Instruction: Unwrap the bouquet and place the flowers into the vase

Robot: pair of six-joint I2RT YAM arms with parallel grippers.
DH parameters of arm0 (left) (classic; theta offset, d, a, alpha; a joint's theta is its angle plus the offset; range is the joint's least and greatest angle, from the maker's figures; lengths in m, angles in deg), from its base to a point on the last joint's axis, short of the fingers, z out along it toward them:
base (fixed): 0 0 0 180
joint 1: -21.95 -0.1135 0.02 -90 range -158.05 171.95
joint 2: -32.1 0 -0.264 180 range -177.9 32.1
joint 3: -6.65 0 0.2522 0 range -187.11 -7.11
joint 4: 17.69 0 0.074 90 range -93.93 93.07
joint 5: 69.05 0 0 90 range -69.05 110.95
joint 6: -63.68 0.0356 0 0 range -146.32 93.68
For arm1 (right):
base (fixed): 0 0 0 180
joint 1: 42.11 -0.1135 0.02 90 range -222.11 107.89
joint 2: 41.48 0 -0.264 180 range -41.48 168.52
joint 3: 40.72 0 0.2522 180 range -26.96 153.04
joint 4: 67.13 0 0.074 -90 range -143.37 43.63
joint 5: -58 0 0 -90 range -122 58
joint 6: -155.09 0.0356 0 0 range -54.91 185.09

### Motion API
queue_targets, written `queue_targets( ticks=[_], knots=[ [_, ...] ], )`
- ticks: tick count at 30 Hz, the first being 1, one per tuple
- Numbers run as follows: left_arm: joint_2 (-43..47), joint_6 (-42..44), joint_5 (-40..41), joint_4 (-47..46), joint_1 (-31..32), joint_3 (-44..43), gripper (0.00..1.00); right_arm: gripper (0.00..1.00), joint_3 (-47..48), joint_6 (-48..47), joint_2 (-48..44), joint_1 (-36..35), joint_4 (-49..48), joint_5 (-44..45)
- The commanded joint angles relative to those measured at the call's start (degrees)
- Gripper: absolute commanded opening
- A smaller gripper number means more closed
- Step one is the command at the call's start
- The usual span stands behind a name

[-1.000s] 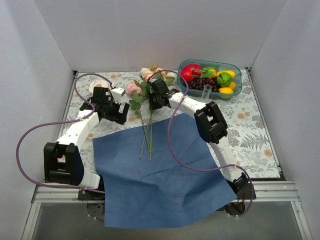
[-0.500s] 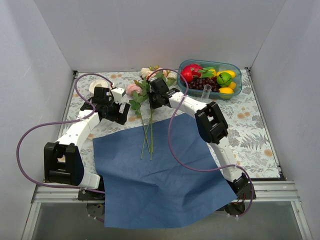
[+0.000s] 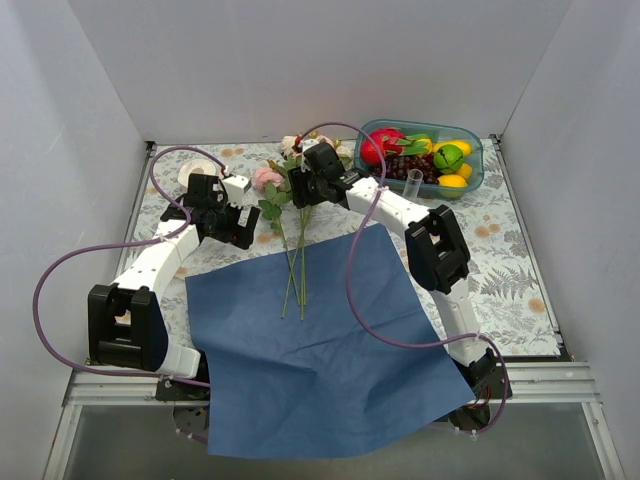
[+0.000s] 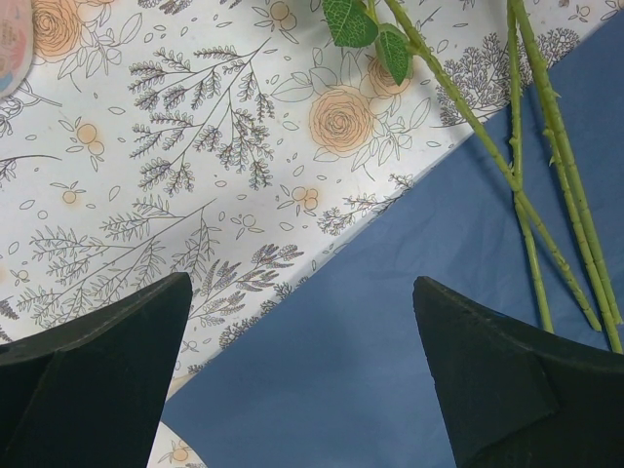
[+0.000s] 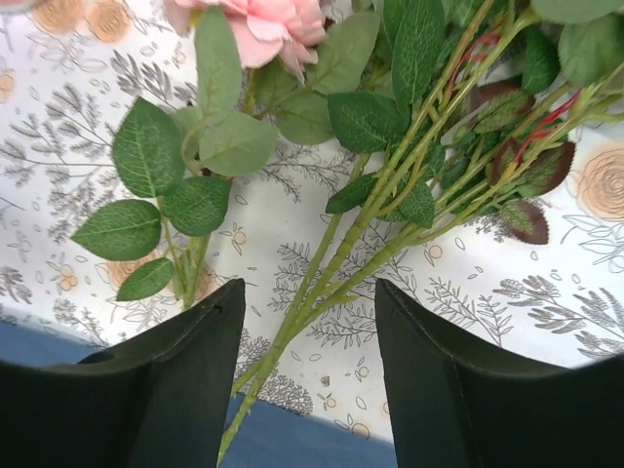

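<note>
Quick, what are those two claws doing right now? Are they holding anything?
Left gripper: open, holding nothing.
Right gripper: open, not gripping; stems of the flowers run between its fingers.

In the top view the right gripper [image 3: 300, 198] covers the flowers [image 3: 290, 160] where leaves meet stems, at twelve o'clock from the blue paper [image 3: 320, 350]. The vase [image 3: 413, 182] is too small to tell what is inside it. A pale round thing [image 3: 189, 175] at ten o'clock from the left gripper [image 3: 240, 232] is partly hidden behind it. The right wrist view cuts a pink rose [image 5: 258, 24] off at twelve o'clock. The left wrist view cuts the stems [image 4: 515, 117] off at twelve and four o'clock.
</note>
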Motion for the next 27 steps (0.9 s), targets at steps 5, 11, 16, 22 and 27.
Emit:
queue_targets(
  ticks=[5, 11, 16, 22, 27],
  knots=[
    [2.8, 0.2, 0.7, -0.8, 0.2, 0.3, 0.98, 0.61, 3.9, -0.7, 6.2, 0.2, 0.7, -0.6],
    [2.6, 0.4, 1.3, -1.0, 0.2, 0.4, 0.98, 0.45, 7.1, -0.6, 9.4, 0.2, 1.3, -0.9],
    [2.7, 0.6, 1.3, -1.0, 0.2, 0.4, 0.98, 0.29, 7.0, -0.5, 10.0, 0.2, 1.2, -0.8],
    [2.7, 0.6, 1.6, -1.4, 0.2, 0.8, 0.98, 0.01, 5.0, -0.5, 7.8, 0.2, 0.6, -0.6],
    [3.1, 0.6, 1.7, -1.6, 0.2, 1.4, 0.98, 0.01, 2.5, -0.8, 2.0, 0.2, -0.2, -0.2]
  ],
)
